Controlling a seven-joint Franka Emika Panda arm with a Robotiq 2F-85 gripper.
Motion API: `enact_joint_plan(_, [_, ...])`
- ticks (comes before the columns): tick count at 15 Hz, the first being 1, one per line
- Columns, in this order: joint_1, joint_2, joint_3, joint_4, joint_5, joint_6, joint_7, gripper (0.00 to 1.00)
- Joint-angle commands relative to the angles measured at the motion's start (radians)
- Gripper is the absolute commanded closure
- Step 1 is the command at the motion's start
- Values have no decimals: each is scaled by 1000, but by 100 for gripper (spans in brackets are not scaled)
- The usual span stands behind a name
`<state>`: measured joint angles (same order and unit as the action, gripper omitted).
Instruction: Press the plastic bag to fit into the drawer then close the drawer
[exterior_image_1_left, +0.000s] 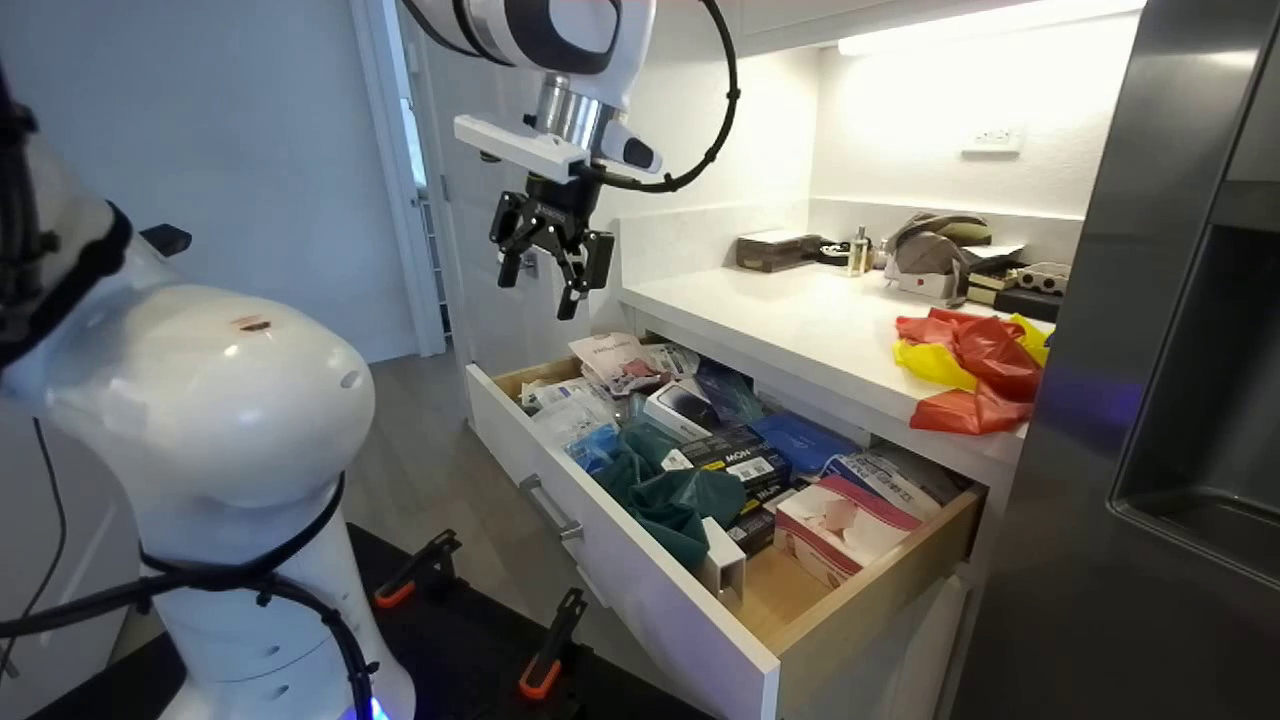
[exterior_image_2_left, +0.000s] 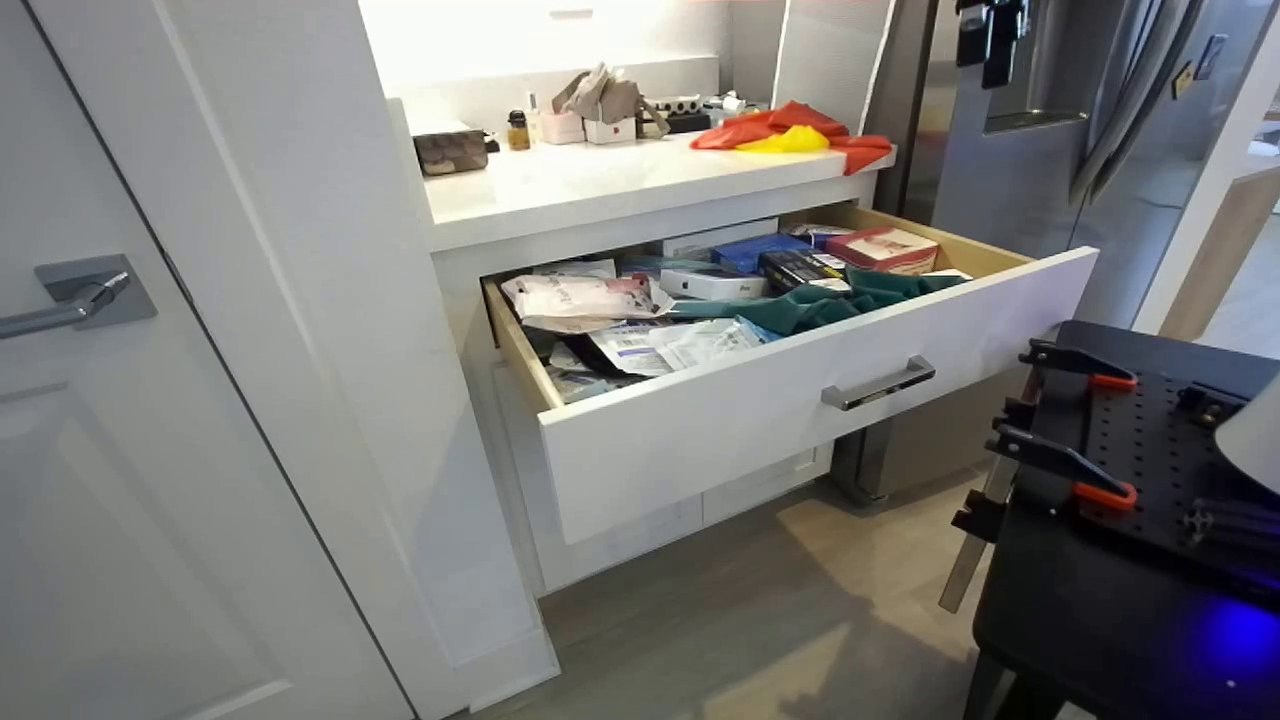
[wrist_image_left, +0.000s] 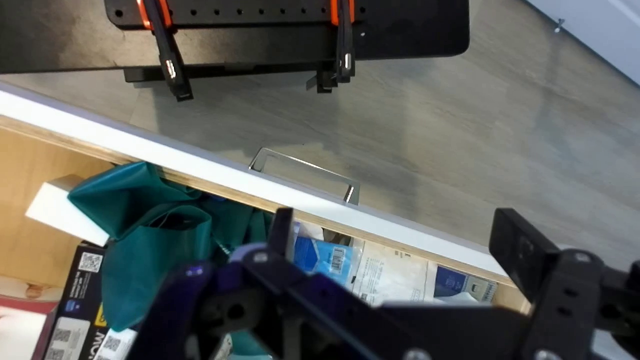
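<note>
The tool (exterior_image_1_left: 540, 287) hangs above the drawer (exterior_image_2_left: 690, 460), spread wide and holding nothing. The pale plastic bag (exterior_image_2_left: 710, 342) lies inside, just behind the front; narrowing the tool and pressing straight down should flatten it best. Its long axis is unclear; the drawer's runs along the worktop (exterior_image_2_left: 560, 185), front facing outward.

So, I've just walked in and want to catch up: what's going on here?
A robot arm is at work over a white drawer, which stands open with boxes and a green bundle inside. Its fingers are spread above the drawer and hold nothing. The pale plastic bag lies just behind the drawer's front. Pressing it down so the drawer can close seems to be the aim; the drawer isn't closed yet.
</note>
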<state>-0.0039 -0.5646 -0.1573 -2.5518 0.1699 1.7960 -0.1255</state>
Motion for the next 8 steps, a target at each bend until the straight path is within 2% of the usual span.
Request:
enact_joint_plan(1, [20, 187, 5, 90, 29, 87, -97, 0])
enact_joint_plan(4, [47, 314, 18, 166, 63, 150, -168, 0])
enact_joint_plan(8, [66, 494, 56, 319, 121, 181, -249, 0])
